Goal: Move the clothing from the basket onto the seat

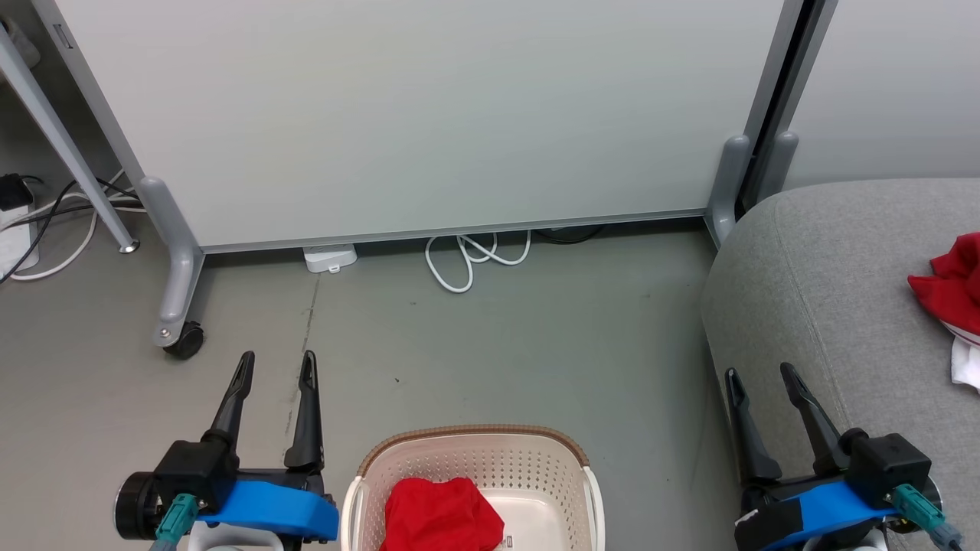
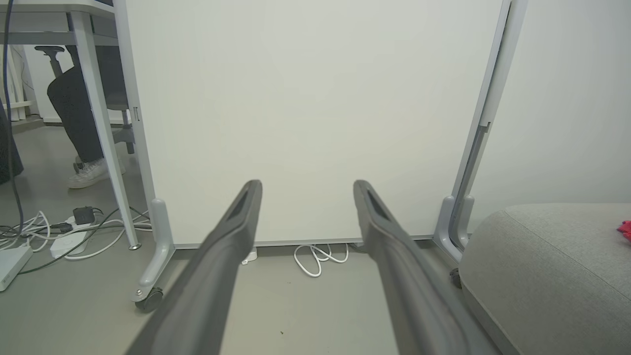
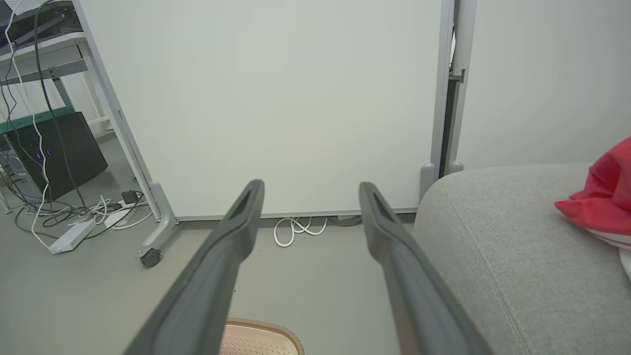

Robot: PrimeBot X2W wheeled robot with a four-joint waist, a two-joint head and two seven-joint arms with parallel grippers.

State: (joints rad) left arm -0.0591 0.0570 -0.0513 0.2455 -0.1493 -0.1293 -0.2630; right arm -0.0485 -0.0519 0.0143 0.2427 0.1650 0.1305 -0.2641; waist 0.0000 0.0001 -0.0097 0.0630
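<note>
Nearest the robot, the basket (image 1: 475, 432) is seen on the floor between the two arms. One red garment (image 1: 440, 513) lies crumpled in its left half, and the right half of the base is bare. The left gripper (image 1: 277, 358) is held just left of the basket, the right gripper (image 1: 758, 371) well to its right, beside the near corner of the seat (image 1: 827, 291). On both, the fingers are spread wide and nothing is held. Both are pointed forward and neither is lowered into the basket; this is judged a neutral ready pose from which either arm could be sent down for the garment.

A second red garment (image 1: 953, 291), white-trimmed, is noted on the seat at far right, so the task is judged about half done.

Between basket and seat only grey floor (image 1: 536, 337) is seen, with no obstacle on that path. Farther off, a partition panel (image 1: 429, 115) stands across the back, with a coiled white cable (image 1: 467, 264) under its lower edge. Its caster foot (image 1: 184, 340) lies just ahead of the left gripper and is to be avoided in any forward reach. In the left wrist view a desk leg (image 2: 103, 138), power strips (image 2: 69, 241) and a person's leg and shoe (image 2: 88, 170) are noted far left, well apart from the work.
</note>
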